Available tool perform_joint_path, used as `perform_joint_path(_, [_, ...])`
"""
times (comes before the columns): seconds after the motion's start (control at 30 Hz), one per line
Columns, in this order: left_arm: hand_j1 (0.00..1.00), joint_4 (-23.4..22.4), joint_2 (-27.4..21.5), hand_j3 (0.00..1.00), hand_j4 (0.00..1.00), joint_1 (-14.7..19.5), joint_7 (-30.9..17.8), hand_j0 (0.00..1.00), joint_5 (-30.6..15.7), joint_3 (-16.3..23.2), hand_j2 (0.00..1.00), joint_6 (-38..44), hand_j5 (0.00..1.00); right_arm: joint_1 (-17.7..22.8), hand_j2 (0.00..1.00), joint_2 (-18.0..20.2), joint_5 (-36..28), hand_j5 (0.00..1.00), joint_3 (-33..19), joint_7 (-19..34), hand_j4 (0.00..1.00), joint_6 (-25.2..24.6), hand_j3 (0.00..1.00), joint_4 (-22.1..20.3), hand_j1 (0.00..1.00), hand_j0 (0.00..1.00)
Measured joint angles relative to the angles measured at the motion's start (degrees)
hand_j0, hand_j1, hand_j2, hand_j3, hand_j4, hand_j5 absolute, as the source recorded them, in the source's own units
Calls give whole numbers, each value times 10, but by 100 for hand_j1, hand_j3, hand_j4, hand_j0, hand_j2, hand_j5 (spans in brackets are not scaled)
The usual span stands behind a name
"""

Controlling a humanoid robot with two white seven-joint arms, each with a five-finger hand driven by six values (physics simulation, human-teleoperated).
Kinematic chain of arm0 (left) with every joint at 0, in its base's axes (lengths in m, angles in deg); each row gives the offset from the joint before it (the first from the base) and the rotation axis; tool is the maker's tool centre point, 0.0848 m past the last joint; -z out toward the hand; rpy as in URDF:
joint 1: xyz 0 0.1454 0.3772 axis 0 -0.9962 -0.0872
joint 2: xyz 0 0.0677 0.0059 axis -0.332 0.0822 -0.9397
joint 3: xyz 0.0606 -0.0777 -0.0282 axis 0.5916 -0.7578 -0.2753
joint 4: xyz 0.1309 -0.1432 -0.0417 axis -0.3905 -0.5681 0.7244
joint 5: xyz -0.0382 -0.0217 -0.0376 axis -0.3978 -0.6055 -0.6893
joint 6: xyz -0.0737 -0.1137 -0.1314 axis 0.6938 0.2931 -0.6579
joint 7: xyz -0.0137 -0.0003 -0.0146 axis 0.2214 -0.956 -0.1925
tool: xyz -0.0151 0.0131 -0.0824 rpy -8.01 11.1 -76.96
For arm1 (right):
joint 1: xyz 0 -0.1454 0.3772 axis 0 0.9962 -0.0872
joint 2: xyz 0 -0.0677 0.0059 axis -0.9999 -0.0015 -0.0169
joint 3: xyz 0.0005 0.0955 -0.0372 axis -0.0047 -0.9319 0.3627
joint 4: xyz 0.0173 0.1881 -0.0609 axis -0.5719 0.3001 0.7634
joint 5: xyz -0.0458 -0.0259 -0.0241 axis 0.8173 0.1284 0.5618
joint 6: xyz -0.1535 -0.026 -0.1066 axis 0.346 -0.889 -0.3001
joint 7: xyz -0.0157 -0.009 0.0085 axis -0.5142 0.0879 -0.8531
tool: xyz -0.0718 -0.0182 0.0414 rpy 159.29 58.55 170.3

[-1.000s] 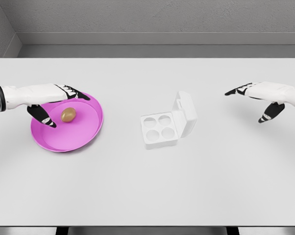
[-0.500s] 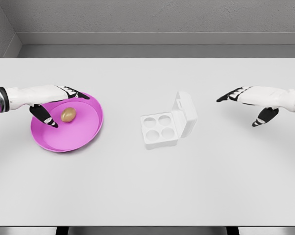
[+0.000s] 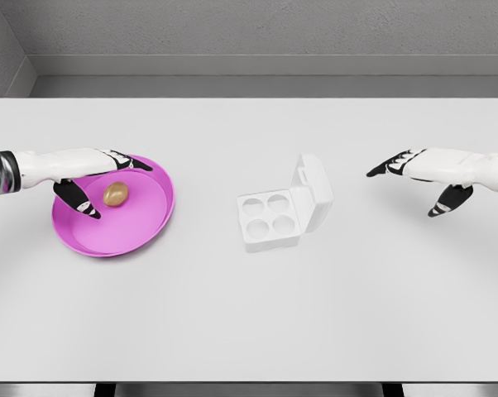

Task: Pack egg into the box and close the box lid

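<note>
A brown egg (image 3: 115, 193) lies on a magenta plate (image 3: 141, 225) at the left of the white table. My left hand (image 3: 100, 178) hovers over the plate with fingers spread, thumb and forefinger either side of the egg without gripping it. A white egg box (image 3: 270, 222) with four hollow cups sits mid-table, its lid (image 3: 313, 193) standing open on the right side. My right hand (image 3: 418, 174) floats to the right of the box, open and holding nothing.
The white table (image 3: 249, 314) stretches wide in front of the box and plate. A grey wall runs behind its far edge.
The left hand has stayed about still over the plate. The right hand came in toward the box, then held about still.
</note>
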Motion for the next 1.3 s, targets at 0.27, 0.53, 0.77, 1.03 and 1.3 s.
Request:
perform_joint_path(0.27, [100,-19,4,100,100,0,0,100,0,-2,100,0,100,0,100,1,0,100,2,0,100,1,100,0,100,100])
perform_joint_path(0.53, [100,-22,8,100,100,0,0,100,0,-3,100,0,100,0,100,2,-1,100,3,0,100,1,100,-1,100,100])
perform_joint_path(0.77, [100,-35,14,100,100,-1,0,100,1,-1,100,0,100,-1,100,6,-1,100,3,0,100,1,100,-2,100,100])
perform_joint_path(1.03, [100,-38,17,100,100,-1,0,100,1,0,100,0,100,-1,100,9,-1,100,12,0,100,2,100,-1,100,100])
perform_joint_path(1.3, [100,-38,17,100,100,-7,0,100,1,0,100,0,100,-1,100,10,-1,100,14,0,100,2,100,-1,100,100])
